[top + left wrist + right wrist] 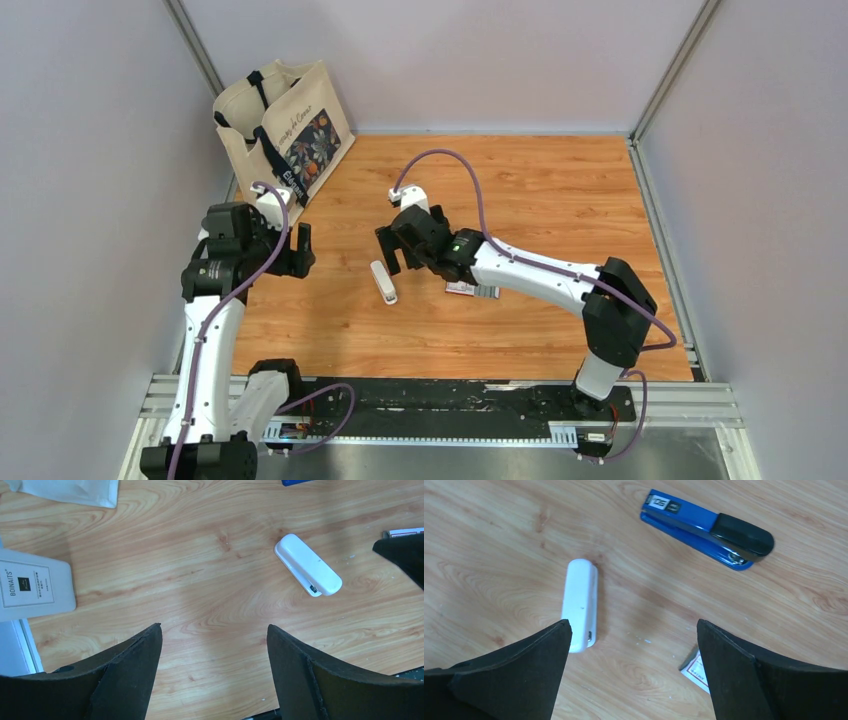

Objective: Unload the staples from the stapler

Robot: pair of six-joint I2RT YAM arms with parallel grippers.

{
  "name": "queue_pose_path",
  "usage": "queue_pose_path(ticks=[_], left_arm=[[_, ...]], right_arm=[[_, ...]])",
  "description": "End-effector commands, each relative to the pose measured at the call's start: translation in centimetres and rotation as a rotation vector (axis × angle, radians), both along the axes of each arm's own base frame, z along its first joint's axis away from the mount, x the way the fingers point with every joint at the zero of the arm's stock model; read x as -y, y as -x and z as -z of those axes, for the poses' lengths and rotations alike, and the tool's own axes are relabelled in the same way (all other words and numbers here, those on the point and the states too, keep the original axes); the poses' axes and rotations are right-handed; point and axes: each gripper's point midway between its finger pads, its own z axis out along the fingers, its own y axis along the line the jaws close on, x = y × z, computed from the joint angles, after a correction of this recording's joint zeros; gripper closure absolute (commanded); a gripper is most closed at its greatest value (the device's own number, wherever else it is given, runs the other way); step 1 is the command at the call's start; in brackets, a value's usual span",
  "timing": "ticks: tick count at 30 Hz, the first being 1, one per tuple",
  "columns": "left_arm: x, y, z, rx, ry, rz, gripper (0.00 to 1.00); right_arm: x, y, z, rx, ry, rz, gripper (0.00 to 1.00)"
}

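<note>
The left arm (205, 340) and right arm (530, 272) look alike: slim white link shells joined by chunky black joint housings, each with a black base on a black mounting bar (450, 400). A purple cable (470, 170) trails along each arm in loose loops outside the shells, and a small green light (457, 243) glows on the black wrist block of the right one. The left pincer (214, 630) and right pincer (634, 625) carry matte black fingers (135, 670), broad at the root and tapering to blunt tips.
</note>
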Motion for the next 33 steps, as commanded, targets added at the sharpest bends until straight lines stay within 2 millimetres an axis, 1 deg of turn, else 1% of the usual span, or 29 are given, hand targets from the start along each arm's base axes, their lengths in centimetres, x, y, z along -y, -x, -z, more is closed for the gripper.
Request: queue_pose_path(ticks=[1, 2, 5, 6, 8, 9, 10, 11, 12, 13, 14, 17, 20, 23, 26, 27, 28, 30, 31, 33], left_arm=[[0.0, -0.4, -1.0, 0.013, 0.024, -0.008, 0.15], [0.0, -0.4, -0.9, 0.008, 0.028, -0.009, 0.15], [-0.3, -0.5, -0.8, 0.003, 0.034, -0.021, 0.15], [-0.6, -0.5, -0.7, -0.004, 0.038, -0.032, 0.15], [-0.5, -0.6, -0.7, -0.007, 0.055, -0.029, 0.14], [-0.8, -0.6, -0.7, -0.013, 0.064, -0.038, 0.15], [-0.8, -0.5, -0.7, -0.016, 0.072, -0.04, 0.14], [-0.6, -0.5, -0.6, -0.02, 0.088, -0.033, 0.14], [-0.8, -0.5, -0.5, -0.029, 0.098, -0.04, 0.14], [-0.9, -0.4, -0.5, -0.03, 0.103, -0.042, 0.14], [-0.8, -0.4, -0.3, -0.037, 0.107, -0.037, 0.14], [-0.8, -0.2, 0.3, -0.051, 0.108, -0.028, 0.14], [-0.8, 0.1, 0.8, -0.061, 0.103, -0.019, 0.14], [-1.0, 0.3, 1.2, -0.062, 0.085, -0.017, 0.14], [-1.1, 0.6, 1.5, -0.062, 0.072, -0.014, 0.14], [-1.1, 0.7, 1.6, -0.061, 0.067, -0.011, 0.13], [-1.1, 0.7, 1.7, -0.061, 0.065, -0.013, 0.13], [-1.2, 0.8, 1.9, -0.064, 0.062, -0.014, 0.13], [-1.2, 0.8, 2.0, -0.063, 0.06, -0.01, 0.13], [-1.2, 0.8, 2.2, -0.064, 0.056, -0.01, 0.13]], right_arm=[[-2.6, 0.2, -1.9, 0.053, -0.005, -0.071, 0.0], [-3.0, 0.4, -1.2, 0.043, 0.011, -0.098, 0.0], [-4.2, 0.6, -0.8, 0.025, 0.014, -0.154, 0.0], [-4.5, 0.6, -0.4, 0.02, 0.016, -0.166, 0.0], [-5.2, 0.7, -0.1, 0.012, 0.003, -0.194, 0.0], [-5.4, 0.8, 0.1, 0.009, 0.007, -0.206, 0.0], [-5.6, 0.8, 0.8, -0.005, 0.016, -0.213, 0.0], [-5.9, 0.8, 0.9, -0.007, 0.017, -0.218, 0.0], [-5.9, 0.7, 1.2, -0.015, 0.027, -0.223, 0.0], [-6.1, 0.8, 2.2, -0.03, 0.043, -0.23, 0.0], [-6.3, 0.7, 2.3, -0.03, 0.044, -0.231, 0.0], [-6.6, 0.6, 3.5, -0.048, 0.068, -0.235, 0.03], [-6.7, 0.7, 4.9, -0.078, 0.095, -0.241, 0.05], [-6.7, 0.8, 5.8, -0.098, 0.115, -0.24, 0.07], [-6.9, 1.1, 6.1, -0.118, 0.116, -0.248, 0.12], [-6.8, 1.2, 6.5, -0.13, 0.127, -0.249, 0.13], [-7.0, 1.2, 6.4, -0.131, 0.126, -0.249, 0.14], [-6.9, 1.6, 6.9, -0.148, 0.153, -0.25, 0.17], [-6.9, 1.5, 6.8, -0.143, 0.162, -0.24, 0.18], [-6.9, 1.9, 7.2, -0.15, 0.182, -0.242, 0.21]])
